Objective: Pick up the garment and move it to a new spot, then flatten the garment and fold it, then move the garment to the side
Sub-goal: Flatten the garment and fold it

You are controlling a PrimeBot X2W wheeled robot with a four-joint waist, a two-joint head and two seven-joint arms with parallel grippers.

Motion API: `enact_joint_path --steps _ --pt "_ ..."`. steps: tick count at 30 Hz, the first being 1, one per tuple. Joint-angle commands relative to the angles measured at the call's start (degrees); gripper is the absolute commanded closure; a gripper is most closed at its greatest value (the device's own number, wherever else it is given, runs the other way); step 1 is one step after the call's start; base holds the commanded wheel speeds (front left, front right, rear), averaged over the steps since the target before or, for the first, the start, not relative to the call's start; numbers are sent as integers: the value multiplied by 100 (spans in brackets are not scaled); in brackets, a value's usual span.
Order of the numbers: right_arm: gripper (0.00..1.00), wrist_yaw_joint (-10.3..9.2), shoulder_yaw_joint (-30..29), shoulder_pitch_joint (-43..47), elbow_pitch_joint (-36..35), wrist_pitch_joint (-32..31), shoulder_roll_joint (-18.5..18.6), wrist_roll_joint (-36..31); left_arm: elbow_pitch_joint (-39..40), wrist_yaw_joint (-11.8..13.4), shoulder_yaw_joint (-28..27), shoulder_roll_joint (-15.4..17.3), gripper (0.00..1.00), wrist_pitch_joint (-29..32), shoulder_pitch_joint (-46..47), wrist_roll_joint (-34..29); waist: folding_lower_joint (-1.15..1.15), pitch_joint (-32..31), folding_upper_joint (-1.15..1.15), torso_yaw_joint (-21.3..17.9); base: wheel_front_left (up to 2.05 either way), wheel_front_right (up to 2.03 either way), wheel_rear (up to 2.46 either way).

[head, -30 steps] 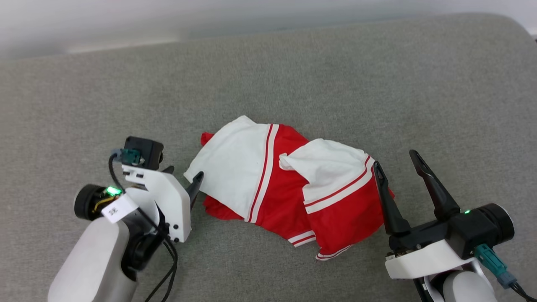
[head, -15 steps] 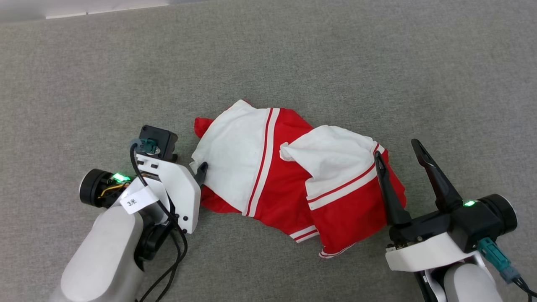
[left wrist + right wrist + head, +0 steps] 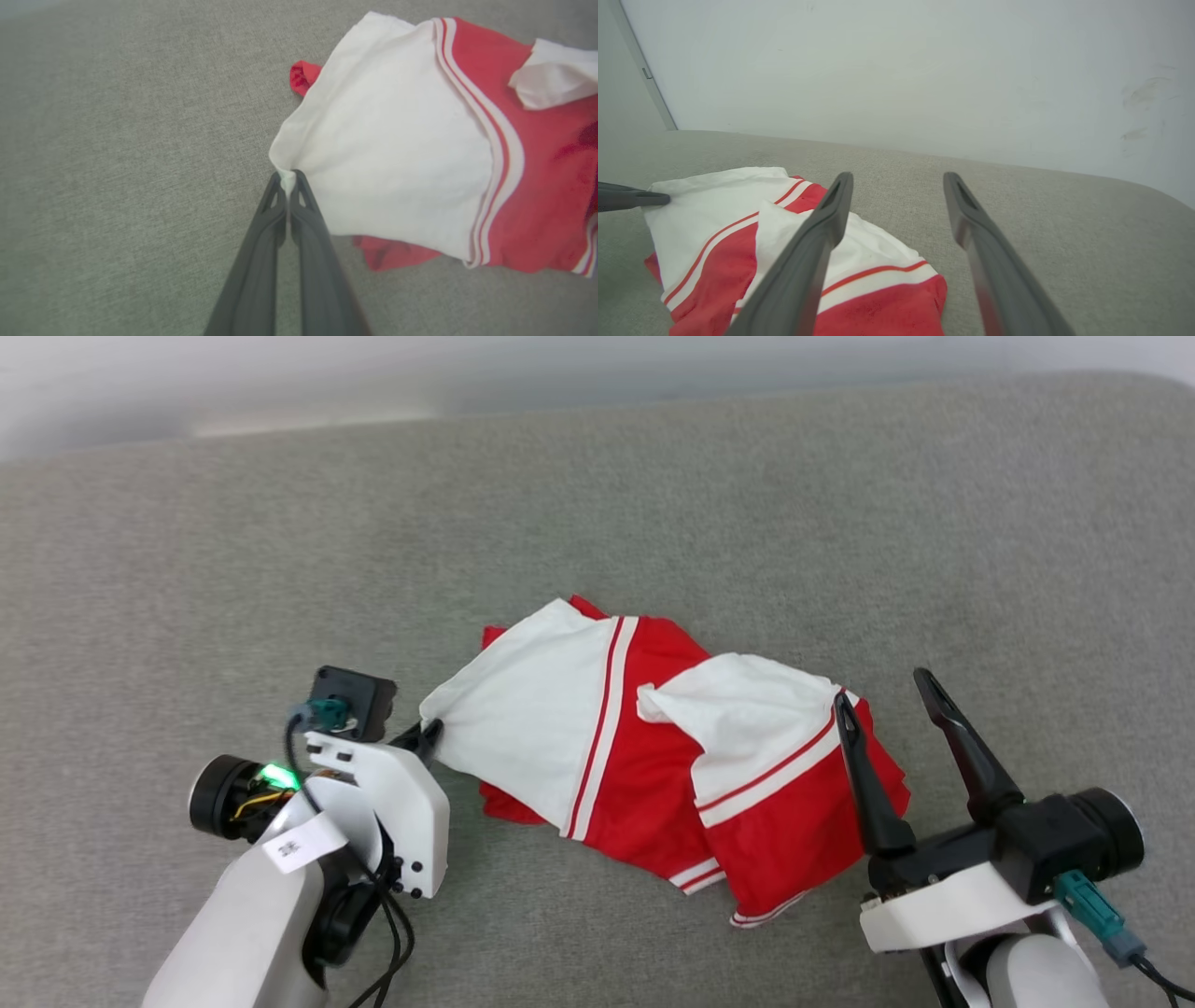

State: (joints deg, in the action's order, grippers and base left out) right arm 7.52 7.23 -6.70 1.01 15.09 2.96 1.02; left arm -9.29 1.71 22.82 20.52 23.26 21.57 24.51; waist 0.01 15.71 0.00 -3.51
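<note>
The garment [image 3: 644, 775] lies crumpled on the grey cushion: red body, white sleeves, red-and-white stripe trim. Its letters and number are hidden in the folds. My left gripper [image 3: 431, 733] is shut on the left corner of one white sleeve [image 3: 383, 154]; in the left wrist view the two dark fingers [image 3: 292, 205] pinch the cloth edge between their tips. My right gripper [image 3: 887, 695] stands open at the garment's right edge, one finger [image 3: 817, 242] over the second white sleeve [image 3: 859, 252], the other over bare cushion. The garment [image 3: 738, 242] also shows in the right wrist view, with the left gripper [image 3: 663, 199] at its far corner.
A wide grey fabric cushion [image 3: 653, 523] carries everything, with bare room all around the garment. A pale wall [image 3: 901, 70] rises behind the cushion's far edge [image 3: 597, 411]. A black cable [image 3: 387, 933] hangs along my left forearm.
My left gripper has shut on the white sleeve's corner. The head camera shifted between frames. My right gripper stays open at the garment's right edge.
</note>
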Motion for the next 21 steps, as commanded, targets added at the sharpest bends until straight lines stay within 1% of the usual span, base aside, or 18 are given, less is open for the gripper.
enact_joint_path --steps 1,6,11,13,15,18,21 --pt "0 -5 -34 102 33 10 -14 30 141 52 -67 6 100 -73 -142 59 -1 -200 0 147 0 0 0" --pt "0 -5 -47 233 115 10 -14 23 786 236 -322 176 100 -233 -639 207 -1 -481 0 367 0 0 0" --pt "0 -5 -66 330 186 11 -14 26 1366 440 -492 304 100 -297 -1416 367 -1 -647 0 524 0 0 0" --pt "0 -5 -64 343 201 11 -14 23 1476 440 -507 320 100 -311 -1732 470 -1 -691 0 565 0 0 0" --pt "0 -6 -55 350 214 11 -14 20 1463 411 -471 326 100 -338 -1997 544 -1 -725 0 585 0 0 0" --pt "0 -5 -45 399 237 11 -14 19 1269 351 -389 245 100 -469 -2230 610 -1 -784 0 609 0 0 0" --pt "0 -5 -6 413 277 11 -14 -7 901 379 -319 267 100 -644 -2315 446 -1 -846 0 596 0 0 0"
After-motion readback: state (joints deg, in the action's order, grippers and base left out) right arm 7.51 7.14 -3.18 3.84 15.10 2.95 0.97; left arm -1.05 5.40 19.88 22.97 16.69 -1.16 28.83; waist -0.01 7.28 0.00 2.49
